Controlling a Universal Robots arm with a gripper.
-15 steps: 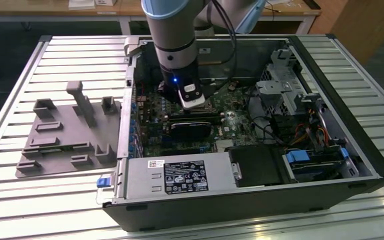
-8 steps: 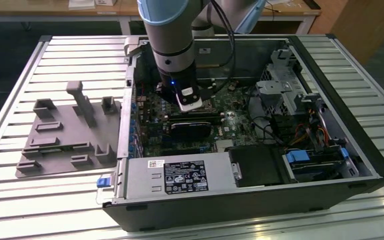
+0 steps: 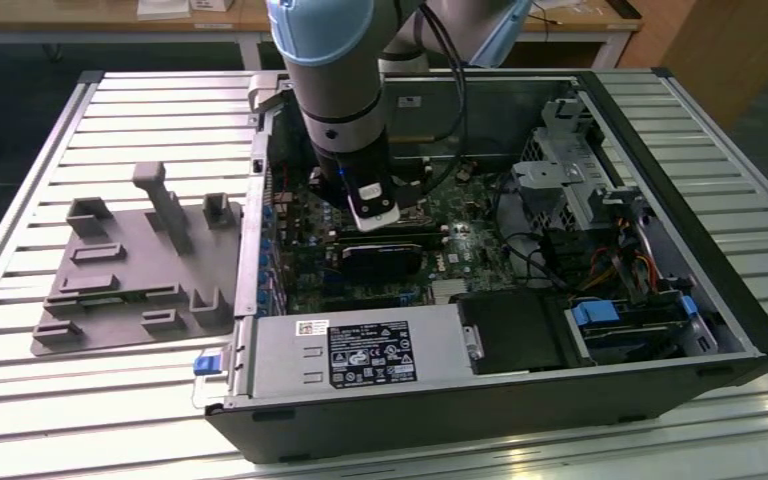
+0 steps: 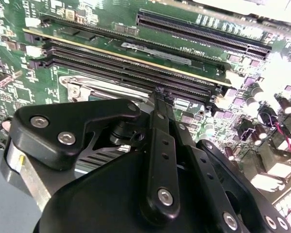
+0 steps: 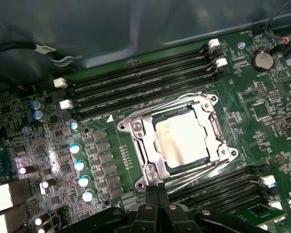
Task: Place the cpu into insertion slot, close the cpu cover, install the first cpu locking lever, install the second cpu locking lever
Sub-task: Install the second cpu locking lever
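Observation:
In the first wrist view the cpu (image 5: 184, 138), with its silvery top, lies flat in the insertion slot (image 5: 224, 151) on the green motherboard (image 5: 262, 102). The cpu cover (image 5: 146, 143) is down around it as a metal frame. One thin wire lever (image 5: 160, 108) runs along one side of the socket. A second lever (image 5: 199, 170) runs along the opposite side. My gripper (image 5: 157, 187) is shut, its black fingertips right at the end of that second lever. Whether they touch the lever is hidden. In the exterior view the gripper (image 3: 379, 218) reaches down inside the open computer case (image 3: 704, 330).
Long memory slots (image 5: 136, 82) flank the socket on both sides, and a row of capacitors (image 5: 80, 165) and a coin battery (image 5: 262, 60) stand nearby. In the exterior view a black card (image 3: 391, 260), a power supply (image 3: 357, 350) and a grey fixture tray (image 3: 131, 270) surround the work.

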